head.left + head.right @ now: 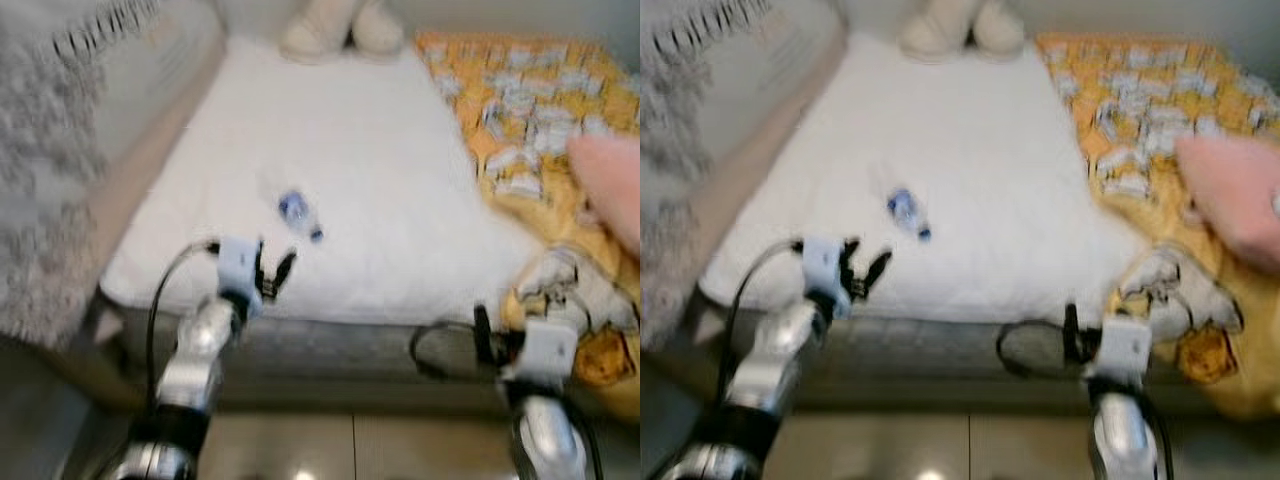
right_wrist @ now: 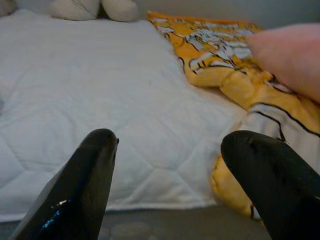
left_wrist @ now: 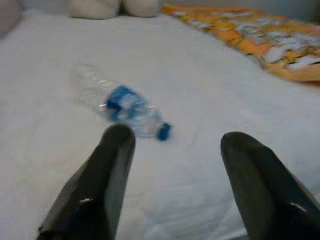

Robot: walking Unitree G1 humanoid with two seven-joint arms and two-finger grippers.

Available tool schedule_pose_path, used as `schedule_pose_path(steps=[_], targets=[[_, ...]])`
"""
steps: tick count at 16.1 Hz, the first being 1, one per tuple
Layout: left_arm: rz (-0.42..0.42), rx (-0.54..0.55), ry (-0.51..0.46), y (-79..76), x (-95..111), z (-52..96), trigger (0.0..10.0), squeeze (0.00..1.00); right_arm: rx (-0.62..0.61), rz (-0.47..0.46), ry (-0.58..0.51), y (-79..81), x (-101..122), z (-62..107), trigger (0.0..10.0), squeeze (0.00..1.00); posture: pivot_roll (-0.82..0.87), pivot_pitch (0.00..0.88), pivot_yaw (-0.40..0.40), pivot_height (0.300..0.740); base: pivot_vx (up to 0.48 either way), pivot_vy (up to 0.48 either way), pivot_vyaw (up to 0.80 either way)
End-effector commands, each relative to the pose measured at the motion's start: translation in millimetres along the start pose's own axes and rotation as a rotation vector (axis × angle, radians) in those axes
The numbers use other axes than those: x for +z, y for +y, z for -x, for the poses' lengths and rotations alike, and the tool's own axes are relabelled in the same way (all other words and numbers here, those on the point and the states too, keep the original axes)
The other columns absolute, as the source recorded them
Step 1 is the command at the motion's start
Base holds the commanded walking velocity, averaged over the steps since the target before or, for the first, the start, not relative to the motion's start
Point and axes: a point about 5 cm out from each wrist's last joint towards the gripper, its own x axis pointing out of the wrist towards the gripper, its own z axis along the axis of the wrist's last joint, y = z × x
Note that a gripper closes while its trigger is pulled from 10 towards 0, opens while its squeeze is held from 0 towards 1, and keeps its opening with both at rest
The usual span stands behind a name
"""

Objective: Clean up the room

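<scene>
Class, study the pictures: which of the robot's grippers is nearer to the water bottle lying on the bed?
Left. The left gripper, open, is just short of the water bottle on the white bed. The right gripper, also open, is off at the bed's edge by the orange blanket.

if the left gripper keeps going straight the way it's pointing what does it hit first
Most likely the plastic water bottle lying on the white bed. The left gripper is open and aimed slightly right of the bottle's blue cap, so depth and blur leave some doubt.
</scene>
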Motion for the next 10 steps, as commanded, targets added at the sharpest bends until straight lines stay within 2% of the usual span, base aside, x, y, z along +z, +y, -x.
schedule_pose_path(steps=[1, 2, 3, 7, 8, 9, 10], targets=[[-0.013, 0.081, 0.029, 10.0, -6, 4.5, 10.0, 1.00, 0.006, 0.006, -0.021, -2.8, 7, -5.9, 10.0, 0.00, 0.01, 0.000, -0.010, 0.728, 0.000, 0.000, 0.00], [0.007, 0.101, 0.037, 12.5, -7, 4.5, 10.0, 1.00, 0.007, 0.007, -0.021, -3.6, 8, -6.8, 10.0, 0.00, 0.01, 0.000, -0.010, 0.728, 0.000, 0.000, 0.00], [0.080, 0.167, 0.035, 22.0, -7, 4.3, 10.0, 1.00, 0.040, 0.011, -0.007, -4.1, 7, -9.4, 10.0, 0.00, 0.02, 0.000, -0.022, 0.728, 0.000, 0.000, 0.00], [0.058, 0.188, 0.033, 19.8, -7, 4.3, 10.0, 1.00, 0.114, 0.005, 0.039, 3.8, 1, -10.9, 10.0, 0.00, 0.03, 0.000, -0.033, 0.728, 0.000, 0.000, 0.00], [0.132, 0.199, 0.046, 18.6, -11, 4.1, 10.0, 1.00, 0.132, 0.002, 0.045, 6.5, -1, -11.1, 10.0, 0.00, 0.03, 0.000, -0.033, 0.728, 0.000, 0.000, 0.00], [0.161, 0.199, 0.055, 18.1, -12, 3.7, 10.0, 1.00, 0.139, -0.001, 0.046, 7.4, -1, -11.4, 10.0, 0.00, 0.03, 0.000, -0.034, 0.728, 0.000, 0.000, 0.00], [0.135, 0.187, 0.041, 18.0, -9, 2.4, 10.0, 1.00, 0.148, -0.006, 0.046, 8.2, -1, -12.4, 10.0, 0.00, 0.03, 0.000, -0.035, 0.728, 0.000, 0.000, 0.00]])
